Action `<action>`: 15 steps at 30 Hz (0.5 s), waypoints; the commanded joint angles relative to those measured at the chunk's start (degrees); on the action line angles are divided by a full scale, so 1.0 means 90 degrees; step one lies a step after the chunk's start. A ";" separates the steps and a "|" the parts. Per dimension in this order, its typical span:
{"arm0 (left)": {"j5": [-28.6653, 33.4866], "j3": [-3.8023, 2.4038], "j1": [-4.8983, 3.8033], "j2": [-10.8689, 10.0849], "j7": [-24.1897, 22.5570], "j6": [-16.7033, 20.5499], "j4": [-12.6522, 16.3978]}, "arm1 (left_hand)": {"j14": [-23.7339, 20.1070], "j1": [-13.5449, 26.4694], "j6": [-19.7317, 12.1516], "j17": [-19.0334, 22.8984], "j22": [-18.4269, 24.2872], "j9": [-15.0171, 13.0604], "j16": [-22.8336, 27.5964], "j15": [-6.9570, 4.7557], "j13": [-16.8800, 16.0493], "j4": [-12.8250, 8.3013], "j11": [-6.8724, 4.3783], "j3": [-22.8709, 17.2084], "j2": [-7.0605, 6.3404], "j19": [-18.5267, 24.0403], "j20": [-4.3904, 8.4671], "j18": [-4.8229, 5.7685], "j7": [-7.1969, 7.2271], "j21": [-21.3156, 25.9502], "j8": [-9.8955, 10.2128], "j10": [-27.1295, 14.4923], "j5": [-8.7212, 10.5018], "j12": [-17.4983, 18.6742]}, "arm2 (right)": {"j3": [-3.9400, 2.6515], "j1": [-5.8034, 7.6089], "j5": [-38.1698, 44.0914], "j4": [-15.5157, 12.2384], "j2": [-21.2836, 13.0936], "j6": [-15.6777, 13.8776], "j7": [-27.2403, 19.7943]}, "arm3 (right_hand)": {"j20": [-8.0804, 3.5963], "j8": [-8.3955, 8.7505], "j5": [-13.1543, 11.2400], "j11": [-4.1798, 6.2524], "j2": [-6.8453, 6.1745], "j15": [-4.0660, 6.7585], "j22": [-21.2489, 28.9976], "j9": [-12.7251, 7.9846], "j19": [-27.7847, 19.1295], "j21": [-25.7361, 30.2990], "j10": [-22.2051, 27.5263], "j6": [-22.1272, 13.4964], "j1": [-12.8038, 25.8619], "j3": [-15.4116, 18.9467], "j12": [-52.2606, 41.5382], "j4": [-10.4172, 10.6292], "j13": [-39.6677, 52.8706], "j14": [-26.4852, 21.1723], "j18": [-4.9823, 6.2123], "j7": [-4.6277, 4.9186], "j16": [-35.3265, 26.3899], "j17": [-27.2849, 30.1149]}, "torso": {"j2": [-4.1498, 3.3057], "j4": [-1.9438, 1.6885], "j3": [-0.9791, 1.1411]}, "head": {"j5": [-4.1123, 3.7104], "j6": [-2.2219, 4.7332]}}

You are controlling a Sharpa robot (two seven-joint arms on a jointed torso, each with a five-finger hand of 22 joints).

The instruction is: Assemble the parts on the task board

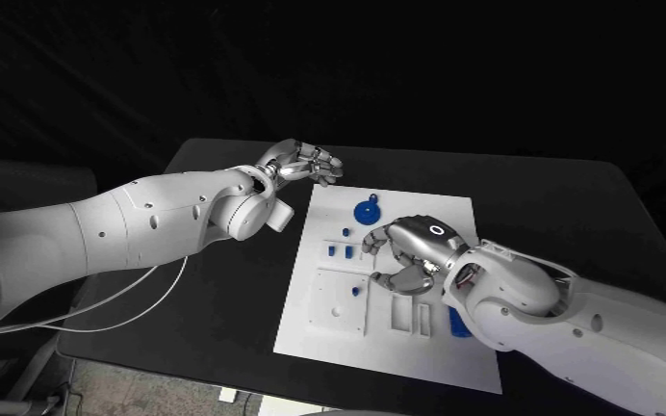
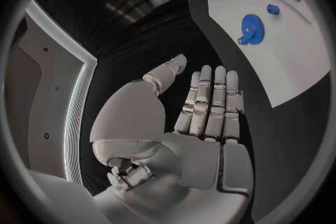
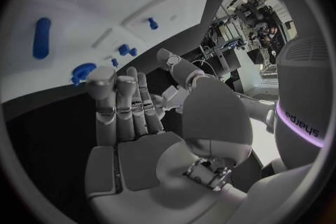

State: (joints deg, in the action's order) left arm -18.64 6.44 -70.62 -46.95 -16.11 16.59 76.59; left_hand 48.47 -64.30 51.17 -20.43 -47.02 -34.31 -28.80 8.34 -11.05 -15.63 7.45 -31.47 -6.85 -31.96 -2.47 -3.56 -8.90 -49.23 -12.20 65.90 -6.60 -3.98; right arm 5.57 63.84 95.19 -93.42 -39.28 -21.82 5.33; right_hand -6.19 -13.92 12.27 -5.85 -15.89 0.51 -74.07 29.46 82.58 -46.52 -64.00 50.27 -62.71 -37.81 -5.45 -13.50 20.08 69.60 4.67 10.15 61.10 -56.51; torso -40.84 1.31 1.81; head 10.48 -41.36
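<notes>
We see the black surface (image 1: 222, 281) carrying the white task board (image 1: 417, 339), a flat matte plate with shallow rectangular recesses. The left hand (image 1: 298, 161) hovers off the board's far corner; our left wrist view shows its fingers (image 2: 210, 101) straight, apart and holding nothing. The right hand (image 1: 410, 252) hangs over the board's middle, fingers curled; its wrist view shows nothing in the palm. A round blue toothed gear (image 1: 368, 212) lies between the 2 hands. A blue oblong part (image 1: 458, 322) lies beside the right forearm. Small blue pegs (image 3: 126, 49) show past the right fingertips.
</notes>
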 commanded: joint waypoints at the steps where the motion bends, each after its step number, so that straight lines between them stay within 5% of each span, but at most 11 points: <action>1: 0.0039 -0.0004 -0.0006 0.0017 -0.0058 -0.0110 -0.0011 | 0.0035 0.0055 -0.0002 -0.0011 -0.0006 0.0006 0.0038 0.0024 0.0011 -0.0006 0.0042 0.0034 0.0006 0.0005 -0.0035 -0.0092 -0.0044 0.0028 -0.0025 0.0003 -0.0004 0.0004 | -0.0056 0.0171 -0.0584 -0.0027 -0.0256 0.0316 -0.0260 | -0.0001 -0.0044 0.0008 0.0005 -0.0007 0.0017 0.0003 -0.0011 0.0053 0.0038 -0.0048 0.0055 -0.0042 -0.0001 -0.0036 0.0040 -0.0012 0.0028 0.1148 -0.0002 0.0033 0.0009 | 0.0000 0.0001 -0.0003 | -0.0045 0.0046; 6: 0.0039 -0.0004 -0.0005 0.0029 -0.0066 -0.0119 -0.0033 | 0.0036 0.0053 -0.0003 -0.0013 -0.0006 0.0006 0.0040 0.0024 0.0012 -0.0006 0.0041 0.0033 0.0008 0.0005 -0.0035 -0.0093 -0.0044 0.0029 -0.0026 0.0005 -0.0003 0.0003 | -0.0067 0.0352 -0.0640 0.0072 -0.0580 0.0487 -0.0260 | 0.0011 -0.0030 0.0467 -0.0017 -0.0032 -0.0005 -0.0038 -0.0043 0.0008 0.0047 0.0012 -0.0022 0.0178 0.0389 0.0004 -0.0009 -0.0063 -0.0019 0.1148 0.0033 0.0043 0.0021 | -0.0001 0.0005 -0.0004 | -0.0082 0.0090; 15: 0.0039 -0.0004 -0.0005 0.0041 -0.0076 -0.0123 -0.0044 | 0.0038 0.0051 -0.0004 -0.0016 -0.0008 0.0008 0.0043 0.0024 0.0016 -0.0007 0.0041 0.0032 0.0009 0.0005 -0.0035 -0.0093 -0.0044 0.0030 -0.0027 0.0006 -0.0001 0.0002 | -0.0065 0.0373 -0.0304 0.0339 -0.0810 0.0959 -0.0114 | 0.0018 -0.0039 0.0586 -0.0025 -0.0004 -0.0011 -0.0077 -0.0072 -0.0023 0.0062 0.0025 -0.0061 0.0254 0.0709 0.0014 -0.0087 -0.0104 -0.0049 0.1148 0.0041 0.0063 0.0035 | -0.0005 -0.0003 0.0005 | -0.0093 0.0117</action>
State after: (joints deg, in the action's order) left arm -18.59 6.45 -70.61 -46.69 -16.16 16.30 76.14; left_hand 48.47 -64.30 51.17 -20.48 -47.01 -34.32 -28.80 8.34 -11.00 -15.63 7.45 -31.47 -6.85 -31.96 -2.47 -3.45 -8.90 -49.23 -12.20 65.90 -6.60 -3.98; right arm 4.98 67.22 91.20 -90.51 -46.54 -16.89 4.14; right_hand -6.13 -14.13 17.31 -5.94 -15.81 0.51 -74.72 28.85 82.63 -46.29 -63.89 50.29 -60.92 -31.63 -5.45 -14.30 19.18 69.60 4.58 10.13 61.40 -56.25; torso -40.85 1.32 1.81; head 9.64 -40.30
